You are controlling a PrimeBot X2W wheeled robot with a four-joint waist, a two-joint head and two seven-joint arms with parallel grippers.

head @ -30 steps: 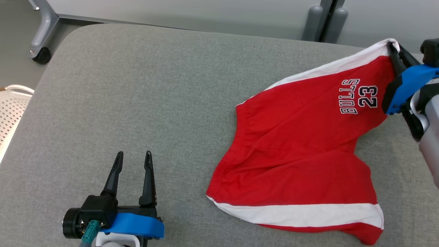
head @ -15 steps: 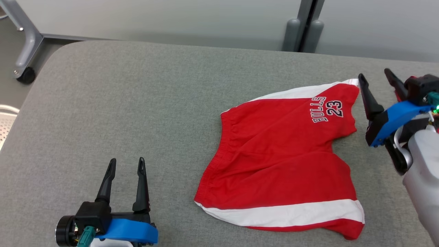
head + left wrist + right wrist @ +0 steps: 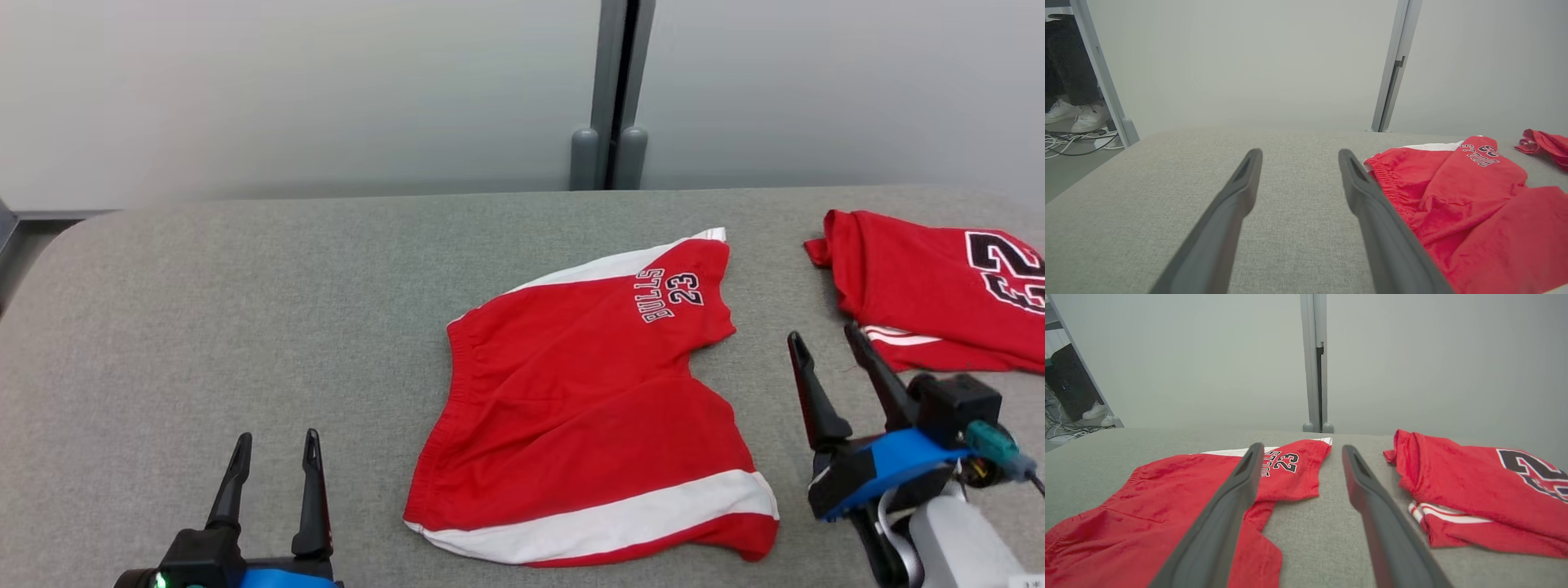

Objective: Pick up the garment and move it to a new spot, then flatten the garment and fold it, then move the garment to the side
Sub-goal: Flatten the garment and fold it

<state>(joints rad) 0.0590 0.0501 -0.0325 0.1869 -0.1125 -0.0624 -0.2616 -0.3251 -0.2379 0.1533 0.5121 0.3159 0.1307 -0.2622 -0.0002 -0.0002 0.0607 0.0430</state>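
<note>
The garment (image 3: 588,400), red shorts with white side stripes and "BULLS 23" print, lies spread on the grey padded table (image 3: 245,327), waistband to the left. In the left wrist view the garment (image 3: 1474,204) sits to the right of the fingers; in the right wrist view the garment (image 3: 1180,498) lies left and ahead. My right gripper (image 3: 824,335) stands open just right of the shorts, empty, touching nothing. My left gripper (image 3: 273,441) is open at the lower left, apart from the waistband.
A folded red jersey (image 3: 931,286) with dark numbers lies at the table's right, also as the jersey (image 3: 1478,486) in the right wrist view. A grey partition post (image 3: 608,90) stands behind. A person's shoes (image 3: 1069,114) and cables are on the floor at far left.
My right gripper let go of the shorts' upper right leg and drew back toward me. The leg dropped flat. The head camera has tilted and turned, bringing the jersey into view.
</note>
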